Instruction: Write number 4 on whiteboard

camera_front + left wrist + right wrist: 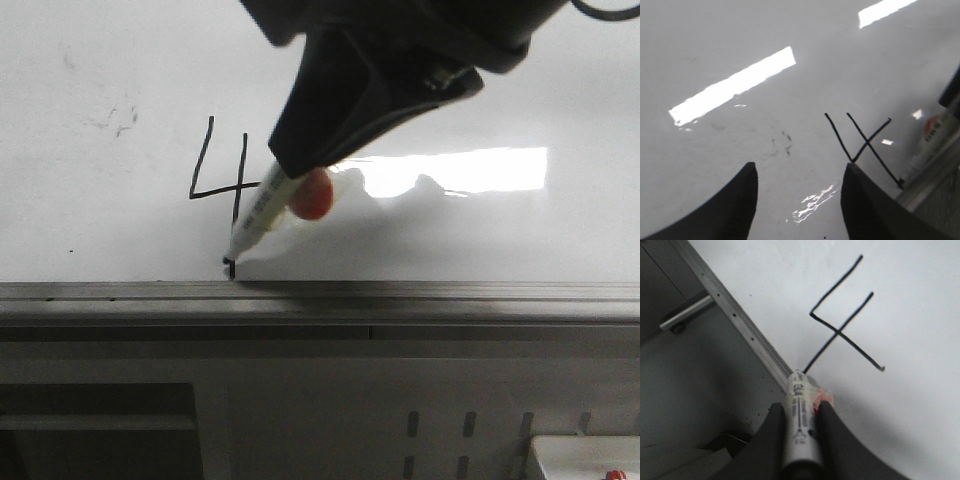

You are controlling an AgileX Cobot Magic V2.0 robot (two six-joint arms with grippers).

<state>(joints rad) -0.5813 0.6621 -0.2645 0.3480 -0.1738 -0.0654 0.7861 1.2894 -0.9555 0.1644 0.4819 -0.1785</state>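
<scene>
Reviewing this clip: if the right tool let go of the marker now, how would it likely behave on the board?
The marker, clamped in the right tool, looks like a stiff, slim round barrel, so it would probably roll. The whiteboard is glossy, so it may slide too. The grey ledge beside the tip might stop it. It is probably light.

Marker tip at the foot of the 4, by the board's near edge.

The 4 lies on the board left of centre, its long stroke running down to just above the ledge that borders the board in front. The marker slants from upper right to lower left, its tip at the bottom end of that stroke. The right gripper, above and to the right of the 4, has the marker between its fingers. Smudges lie on the board left of the 4 and farther back. The left gripper hangs over the board, the 4 just beside one finger.
</scene>
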